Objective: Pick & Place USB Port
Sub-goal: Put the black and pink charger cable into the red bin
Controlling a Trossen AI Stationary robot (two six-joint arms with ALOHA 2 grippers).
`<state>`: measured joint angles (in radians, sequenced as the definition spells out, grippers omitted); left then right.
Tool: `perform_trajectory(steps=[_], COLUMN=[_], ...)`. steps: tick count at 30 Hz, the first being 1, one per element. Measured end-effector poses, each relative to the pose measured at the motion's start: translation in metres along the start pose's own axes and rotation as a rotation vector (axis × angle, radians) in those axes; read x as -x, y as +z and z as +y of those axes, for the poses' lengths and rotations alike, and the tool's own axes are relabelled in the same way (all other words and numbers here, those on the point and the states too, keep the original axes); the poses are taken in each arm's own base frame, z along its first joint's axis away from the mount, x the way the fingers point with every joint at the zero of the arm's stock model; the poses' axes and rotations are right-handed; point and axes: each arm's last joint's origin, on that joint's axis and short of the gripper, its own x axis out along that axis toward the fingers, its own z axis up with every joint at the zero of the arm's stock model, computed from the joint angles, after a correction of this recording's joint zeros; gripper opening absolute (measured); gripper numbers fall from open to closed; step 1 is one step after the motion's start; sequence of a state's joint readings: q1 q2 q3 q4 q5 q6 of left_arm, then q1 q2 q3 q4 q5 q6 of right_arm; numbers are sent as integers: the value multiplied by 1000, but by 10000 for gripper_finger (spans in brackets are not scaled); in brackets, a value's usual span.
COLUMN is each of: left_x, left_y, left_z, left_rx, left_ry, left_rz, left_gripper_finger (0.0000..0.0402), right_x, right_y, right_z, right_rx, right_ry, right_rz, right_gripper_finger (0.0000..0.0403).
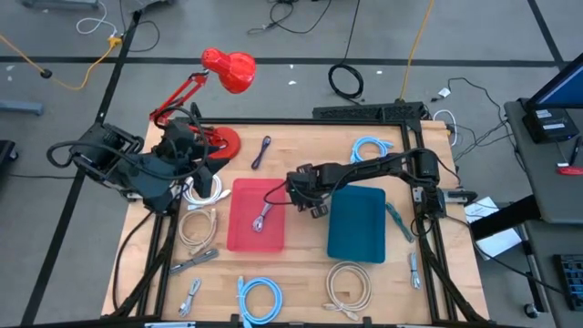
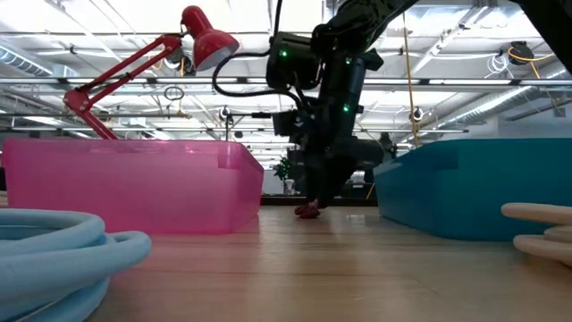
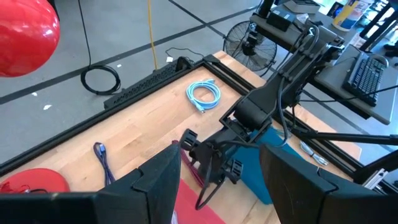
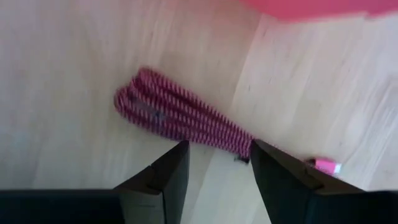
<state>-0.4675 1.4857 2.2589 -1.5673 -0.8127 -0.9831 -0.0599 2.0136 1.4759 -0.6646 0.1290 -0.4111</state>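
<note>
High view: the wooden table carries a pink bin at centre and a teal bin just to its right. A grey cable lies inside the pink bin. The right gripper reaches across from the right side to the gap by the pink bin's upper right corner. The left gripper sits at the table's left rear, beside the base of a red desk lamp. Coiled cables lie around the table, among them a light blue coil at the front and a purple cable behind the pink bin.

Low view: the right gripper hangs between the two bins, low over the tabletop, with a small magenta bundle at its tips on the wood.

Left wrist view: the left gripper has its fingers spread wide with nothing between them; it faces the right arm across the table.

Right wrist view: the right gripper has its fingers parted around one end of a magenta braided USB cable, which lies folded on the wood just beside the pink bin's edge. Whether the fingers touch the cable cannot be told. A pink plug shows beside the far finger.
</note>
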Motion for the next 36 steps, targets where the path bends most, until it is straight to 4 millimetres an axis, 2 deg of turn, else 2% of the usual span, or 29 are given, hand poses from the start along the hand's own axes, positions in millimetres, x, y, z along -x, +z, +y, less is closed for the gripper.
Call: perform_trajectory(steps=[14, 19, 27, 33, 36], left_x=[1, 3, 4, 7, 8], left_y=[-1, -2, -3, -1, -1], left_z=[-1, -2, -2, 2, 3], left_rx=[-14, -21, -18, -12, -14], left_ry=[-6, -15, -21, -27, -28], left_rz=[3, 7, 8, 4, 3], left_gripper_finger=[223, 223, 223, 223, 223], right_x=[-2, -13, -16, -10, 0], right_y=[2, 2, 7, 11, 14], right_z=[0, 5, 5, -1, -9], right_rx=[-7, -23, -98, -195, -407], right_ry=[46, 98, 122, 100, 109], right_rz=[-23, -1, -49, -27, 12], right_gripper_finger=[158, 117, 9, 1, 1])
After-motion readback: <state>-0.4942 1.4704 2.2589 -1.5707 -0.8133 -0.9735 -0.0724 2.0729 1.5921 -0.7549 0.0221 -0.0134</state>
